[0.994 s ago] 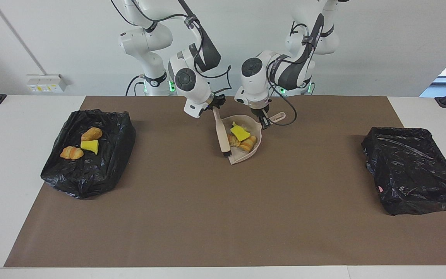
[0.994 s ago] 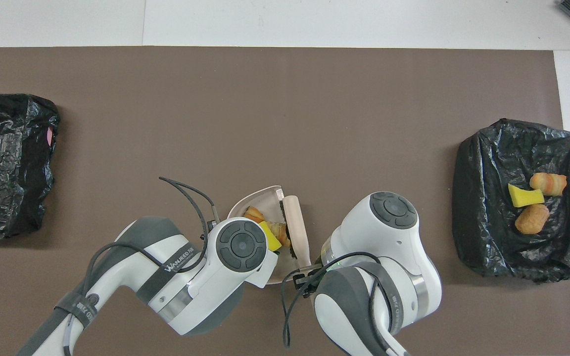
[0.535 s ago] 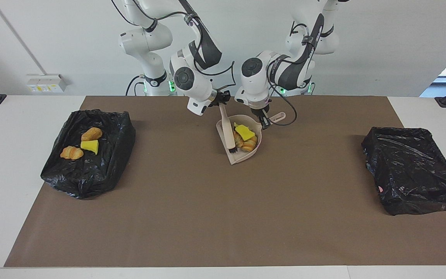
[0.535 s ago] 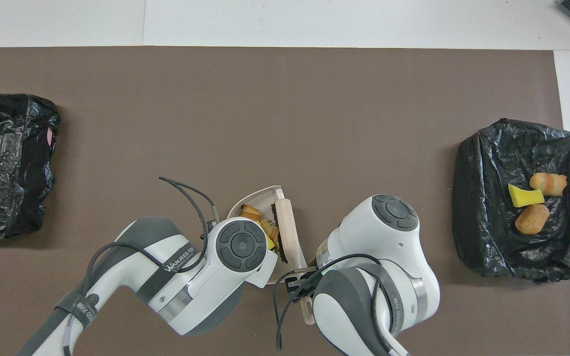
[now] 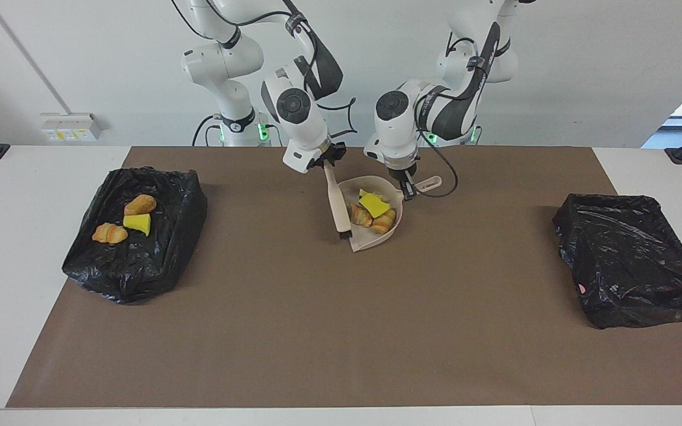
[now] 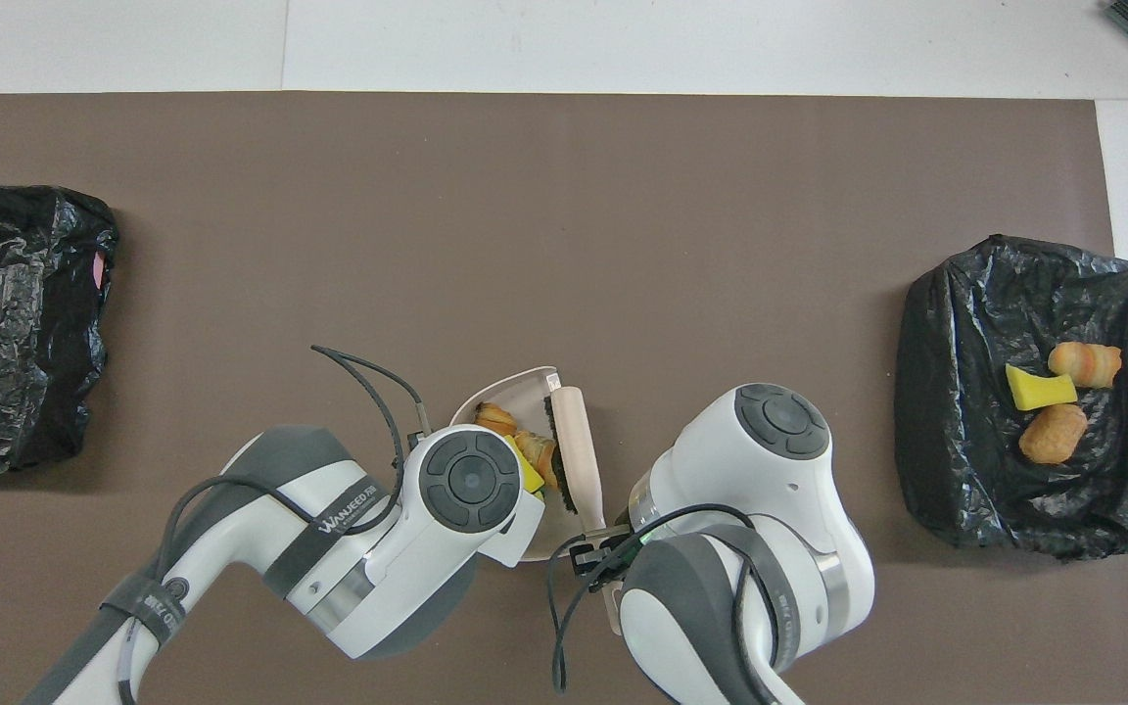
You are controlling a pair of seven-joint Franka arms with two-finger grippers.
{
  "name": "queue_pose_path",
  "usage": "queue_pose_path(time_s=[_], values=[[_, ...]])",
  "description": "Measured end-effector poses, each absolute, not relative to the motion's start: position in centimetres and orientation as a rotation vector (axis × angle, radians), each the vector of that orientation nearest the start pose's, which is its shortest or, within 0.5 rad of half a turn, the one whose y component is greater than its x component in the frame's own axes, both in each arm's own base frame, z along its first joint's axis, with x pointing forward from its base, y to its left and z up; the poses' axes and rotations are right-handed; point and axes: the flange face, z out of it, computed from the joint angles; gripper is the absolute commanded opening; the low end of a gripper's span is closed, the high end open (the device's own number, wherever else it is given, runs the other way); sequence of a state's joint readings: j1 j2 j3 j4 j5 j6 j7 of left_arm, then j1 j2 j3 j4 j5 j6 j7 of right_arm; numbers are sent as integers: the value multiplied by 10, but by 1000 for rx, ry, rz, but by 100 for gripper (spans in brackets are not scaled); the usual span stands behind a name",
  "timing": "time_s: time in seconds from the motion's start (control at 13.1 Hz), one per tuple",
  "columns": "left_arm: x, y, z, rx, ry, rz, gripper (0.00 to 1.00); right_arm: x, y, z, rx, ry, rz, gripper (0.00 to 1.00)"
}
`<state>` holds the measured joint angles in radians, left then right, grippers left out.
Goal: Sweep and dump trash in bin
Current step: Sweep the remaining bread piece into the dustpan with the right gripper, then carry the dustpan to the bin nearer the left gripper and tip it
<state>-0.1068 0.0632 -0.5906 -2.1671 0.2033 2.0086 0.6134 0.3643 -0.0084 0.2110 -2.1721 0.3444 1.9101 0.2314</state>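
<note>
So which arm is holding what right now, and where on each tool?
The right gripper holds the brush by the top of its handle; the left gripper grips the dustpan at its handle, with trash inside.

A white table (image 5: 15, 248) carries a broad brown mat (image 5: 341, 331). Two crumpled black plastic bin bags lie on the mat — one (image 5: 140, 234) toward the right arm's end, one (image 5: 634, 257) toward the left arm's. Midway between them, near the robots, is a beige plastic dustpan (image 5: 376, 236).
</note>
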Motion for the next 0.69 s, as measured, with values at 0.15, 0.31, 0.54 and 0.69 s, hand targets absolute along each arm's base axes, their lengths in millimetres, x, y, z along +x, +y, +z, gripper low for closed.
queue_pose_path(time_s=[0.15,0.31,0.54,0.69], values=[[411,-319,357,-2237,1973,300,0,414,293,395,-2969,-252,485,0],[427,-303,364,-2207,2017,291,0,416,291,414,-3023,-205,457,0],[457,-262,392,-2168,2048,238,0,417,286,431,-3050,-102,435,0],[475,-219,425,-2141,2048,182,0,415,286,437,-3055,-66,450,0]])
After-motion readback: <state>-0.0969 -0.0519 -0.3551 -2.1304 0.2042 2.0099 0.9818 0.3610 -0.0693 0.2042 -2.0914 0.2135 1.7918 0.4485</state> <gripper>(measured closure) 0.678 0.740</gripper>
